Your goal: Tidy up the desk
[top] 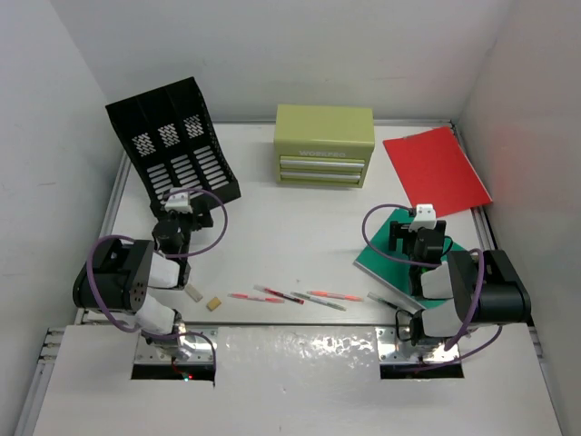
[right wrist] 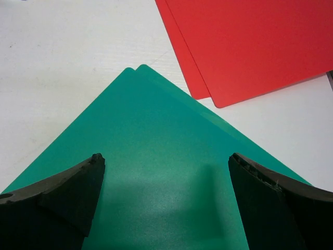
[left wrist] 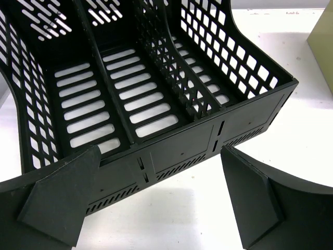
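At the lower right of the top view, the right gripper (right wrist: 165,172) hangs spread wide over the green folder (right wrist: 156,135), grasping nothing; the left gripper (left wrist: 158,174), likewise parted and empty, faces the file rack (left wrist: 179,151) at upper left; the desk (top: 300,232) lies white beneath everything; the folder being flat, pinching its free corner, clear of the red folder (right wrist: 250,41), seems wisest.

The file rack (left wrist: 156,99) stands just before the left gripper (left wrist: 156,203); desk (top: 254,227) between rack and chest (top: 324,145) seems passable.
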